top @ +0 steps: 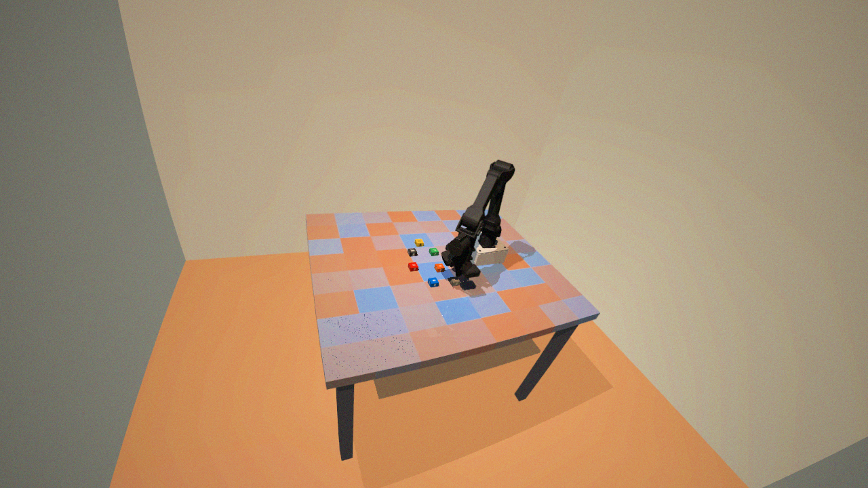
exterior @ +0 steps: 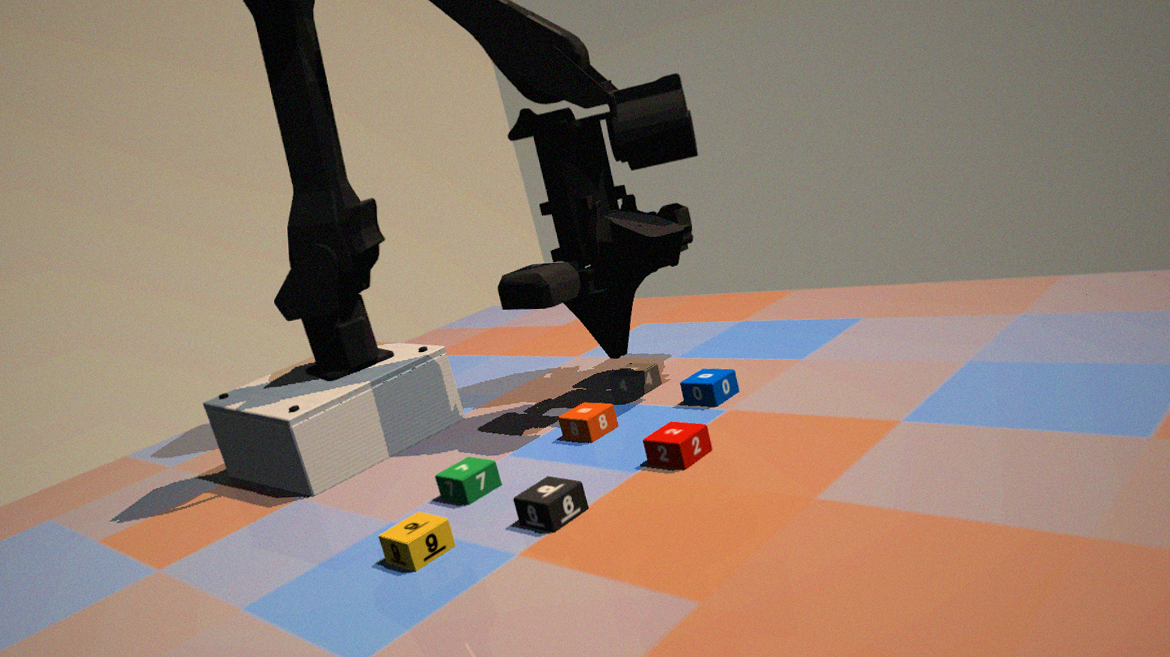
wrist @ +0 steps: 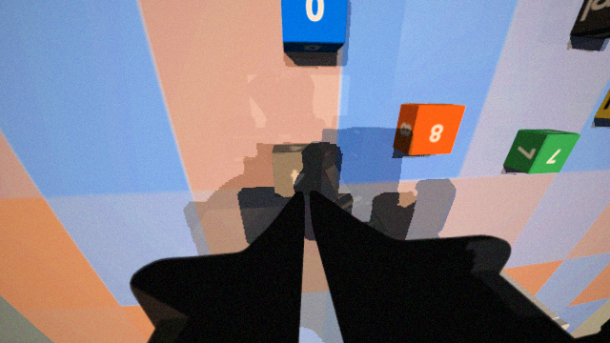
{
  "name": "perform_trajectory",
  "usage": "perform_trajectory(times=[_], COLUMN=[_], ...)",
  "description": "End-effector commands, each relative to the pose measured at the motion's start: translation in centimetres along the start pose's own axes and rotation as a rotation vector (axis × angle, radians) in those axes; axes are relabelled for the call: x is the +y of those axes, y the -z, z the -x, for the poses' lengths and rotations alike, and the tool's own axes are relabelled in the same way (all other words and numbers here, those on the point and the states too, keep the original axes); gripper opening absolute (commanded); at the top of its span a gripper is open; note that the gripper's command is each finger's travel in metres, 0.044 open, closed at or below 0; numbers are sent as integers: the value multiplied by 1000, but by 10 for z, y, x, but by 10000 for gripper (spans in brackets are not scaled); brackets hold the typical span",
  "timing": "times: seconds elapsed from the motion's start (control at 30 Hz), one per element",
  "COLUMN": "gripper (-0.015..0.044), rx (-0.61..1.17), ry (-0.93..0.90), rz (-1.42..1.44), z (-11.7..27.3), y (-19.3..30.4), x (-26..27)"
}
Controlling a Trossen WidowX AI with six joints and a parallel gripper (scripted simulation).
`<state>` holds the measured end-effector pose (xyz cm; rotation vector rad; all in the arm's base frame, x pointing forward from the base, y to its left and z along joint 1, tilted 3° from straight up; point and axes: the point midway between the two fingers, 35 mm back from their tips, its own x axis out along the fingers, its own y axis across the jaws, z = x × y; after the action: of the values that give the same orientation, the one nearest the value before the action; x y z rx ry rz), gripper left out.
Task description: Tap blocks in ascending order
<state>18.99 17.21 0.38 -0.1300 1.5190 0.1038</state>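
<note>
My gripper [exterior: 617,355] [wrist: 306,197] is shut with nothing between its tips. It hangs a little above the grey block 4 [exterior: 649,376] [wrist: 285,171], which lies in its shadow and is partly darkened. The blue block 0 [top: 433,282] [exterior: 708,387] [wrist: 315,21] is beside block 4. The orange block 8 [top: 439,267] [exterior: 588,422] [wrist: 436,130] and red block 2 [top: 413,266] [exterior: 676,445] are nearby. The green block 7 [top: 434,251] [exterior: 468,480] [wrist: 543,151], black block 6 [top: 411,251] [exterior: 550,505] and yellow block 9 [top: 419,242] [exterior: 416,542] stand farther along.
The arm's white base [top: 491,253] [exterior: 334,429] stands on the patchwork table [top: 376,299] [exterior: 1026,447], beside the blocks. Blocks 0 and 8 are the nearest neighbours of block 4. The arm's shadow falls across the table around block 4.
</note>
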Motion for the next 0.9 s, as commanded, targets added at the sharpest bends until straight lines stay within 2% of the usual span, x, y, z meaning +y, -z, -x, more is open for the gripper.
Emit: perform_trajectory(times=[0.0,0.1,0.27,0.47,0.67,0.87], gripper=[20,20,20,20,20,20], rx=[-14,-14,-14,-14,-17,-22], ry=[-6,-6,-6,-6,-2,6], rz=[2,2,2,2,2,2], z=[12,22,90,93,96,97], y=[-3,-4,-3,-10,-67,-106], x=[2,3,2,-4,-63,-146])
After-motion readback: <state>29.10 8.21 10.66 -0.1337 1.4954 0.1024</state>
